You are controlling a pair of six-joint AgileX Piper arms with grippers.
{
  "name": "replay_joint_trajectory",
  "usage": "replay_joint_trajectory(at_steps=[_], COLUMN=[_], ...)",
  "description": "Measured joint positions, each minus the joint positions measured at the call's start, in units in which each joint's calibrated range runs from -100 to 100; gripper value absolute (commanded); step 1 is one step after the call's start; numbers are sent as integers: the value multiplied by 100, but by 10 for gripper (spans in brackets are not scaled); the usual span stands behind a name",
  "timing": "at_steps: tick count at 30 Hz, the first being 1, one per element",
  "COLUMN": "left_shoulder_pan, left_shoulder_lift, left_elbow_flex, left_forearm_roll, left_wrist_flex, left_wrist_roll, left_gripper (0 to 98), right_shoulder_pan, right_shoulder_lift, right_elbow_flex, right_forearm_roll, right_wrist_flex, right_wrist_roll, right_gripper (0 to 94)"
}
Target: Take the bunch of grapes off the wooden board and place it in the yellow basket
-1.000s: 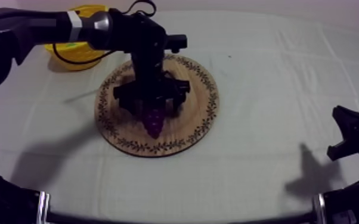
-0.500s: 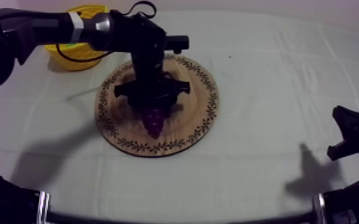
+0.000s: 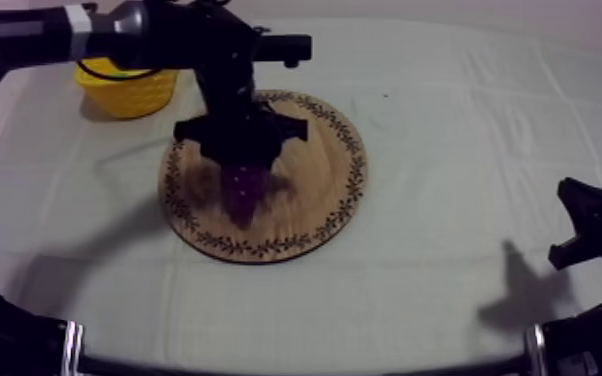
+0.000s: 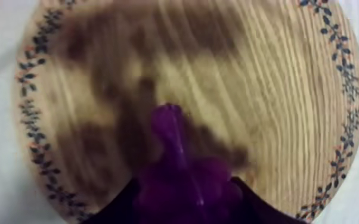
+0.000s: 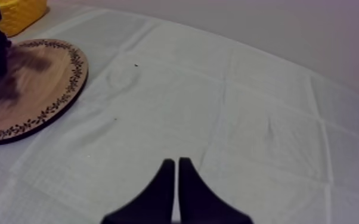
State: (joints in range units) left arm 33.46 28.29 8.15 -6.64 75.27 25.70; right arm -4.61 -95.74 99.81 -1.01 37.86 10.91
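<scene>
My left gripper (image 3: 243, 168) is shut on the purple bunch of grapes (image 3: 244, 190), which hangs a little above the round wooden board (image 3: 325, 190). Seen from the left wrist, the grapes (image 4: 182, 170) sit between the black fingers (image 4: 119, 205) with the board (image 4: 277, 89) below. The yellow basket (image 3: 130, 90) stands at the far left, behind the board. My right gripper (image 5: 175, 179) is shut on nothing, its fingers lying together as a wedge over the cloth. It rests low at the right side (image 3: 590, 225).
Grey-white cloth lies all around the board, with wide free room in the middle and on the right. From the right wrist, the board (image 5: 33, 95) and the basket (image 5: 15, 13) lie far off to the left.
The left gripper has risen and shifted slightly left with the grapes, lifting them off the board. The right arm has not moved.
</scene>
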Motion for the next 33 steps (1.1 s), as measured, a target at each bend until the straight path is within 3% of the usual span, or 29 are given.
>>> replay_joint_trajectory(at_steps=[7, 14, 22, 25, 33], left_shoulder_pan=[-214, -726, -1532, -1829, -2379], left_shoulder_lift=[-1248, -2785, -3993, -3923, -2784], left_elbow_flex=[852, 1935, 2228, 1985, 797], left_forearm_roll=[-168, -314, -890, -1068, -1326], left_wrist_flex=[176, 102, -646, -1085, -1970], left_wrist_roll=[-267, -803, -1472, -1533, -1401], left_gripper=[375, 379, 368, 365, 359], right_shoulder_pan=[0, 0, 0, 0, 0], right_shoulder_lift=[0, 0, 0, 0, 0], right_elbow_flex=[0, 0, 0, 0, 0], right_forearm_roll=[0, 0, 0, 0, 0], right_wrist_flex=[0, 0, 0, 0, 0], right_wrist_roll=[0, 0, 0, 0, 0], right_gripper=[4, 4, 4, 4, 4])
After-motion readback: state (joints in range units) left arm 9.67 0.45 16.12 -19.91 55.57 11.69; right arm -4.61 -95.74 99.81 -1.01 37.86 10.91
